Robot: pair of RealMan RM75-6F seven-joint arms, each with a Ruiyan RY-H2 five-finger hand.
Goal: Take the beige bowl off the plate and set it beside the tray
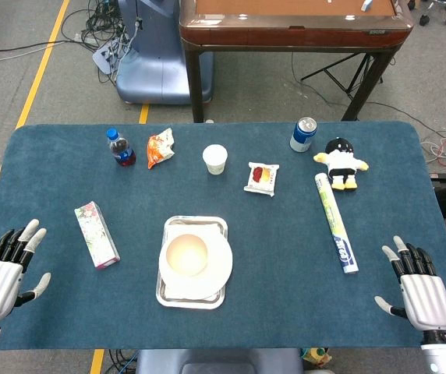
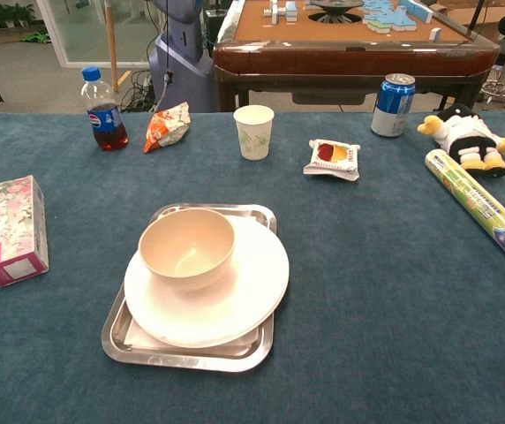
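Observation:
A beige bowl (image 1: 187, 254) (image 2: 187, 248) stands upright on a white plate (image 1: 217, 268) (image 2: 248, 287). The plate lies on a metal tray (image 1: 195, 224) (image 2: 188, 350) near the front middle of the blue table. My left hand (image 1: 5, 268) hovers over the table's front left corner, fingers spread and holding nothing. At the front right corner my right hand (image 1: 416, 285) is likewise open and empty. Both hands are far from the bowl. The chest view shows neither hand.
A floral box (image 1: 96, 234) (image 2: 12, 229) lies left of the tray, a long wrapped roll (image 1: 336, 222) (image 2: 483, 207) to the right. Along the back: cola bottle (image 1: 120, 148), snack bag (image 1: 160, 147), paper cup (image 1: 215, 159), packet (image 1: 261, 178), can (image 1: 303, 135), penguin toy (image 1: 341, 162).

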